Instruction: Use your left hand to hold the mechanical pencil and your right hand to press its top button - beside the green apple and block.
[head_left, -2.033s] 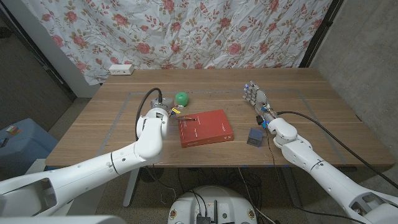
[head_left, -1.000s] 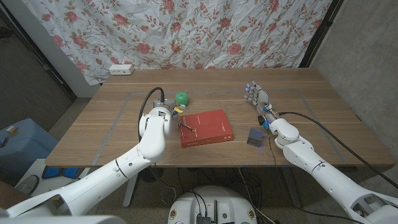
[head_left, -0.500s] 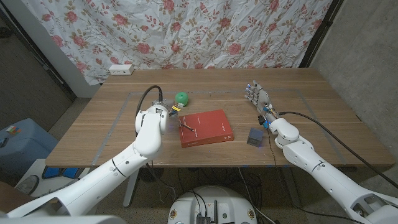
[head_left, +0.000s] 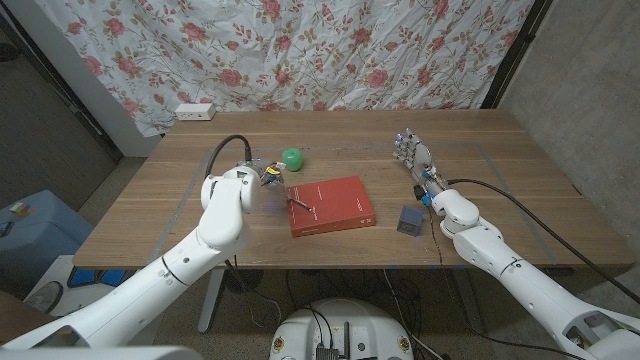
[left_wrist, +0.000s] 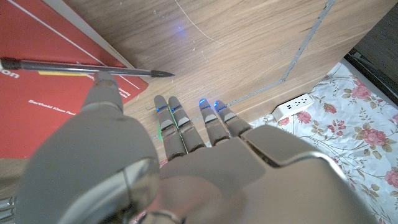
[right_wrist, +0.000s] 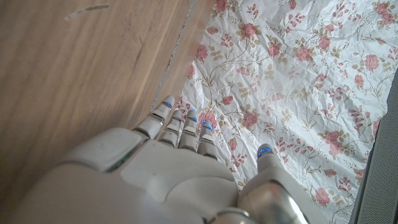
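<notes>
Both robot hands, left (head_left: 262, 172) and right (head_left: 411, 157), spread over wooden table (head_left: 180, 205); floral curtain (head_left: 330, 50) behind.

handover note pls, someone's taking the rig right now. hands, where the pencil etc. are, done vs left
Left hand: open, holds nothing, beside the red book, near the green apple.
Right hand: open, empty, on the table's right side, well away from the pencil.
Mechanical pencil: lies on the book's left part, ungripped; in the left wrist view the thumb tip reaches it.
Block: right of the book, near the right forearm.
Done: left hand has laid the pencil on the book.
Left: left hand moves away from the pencil.
</notes>
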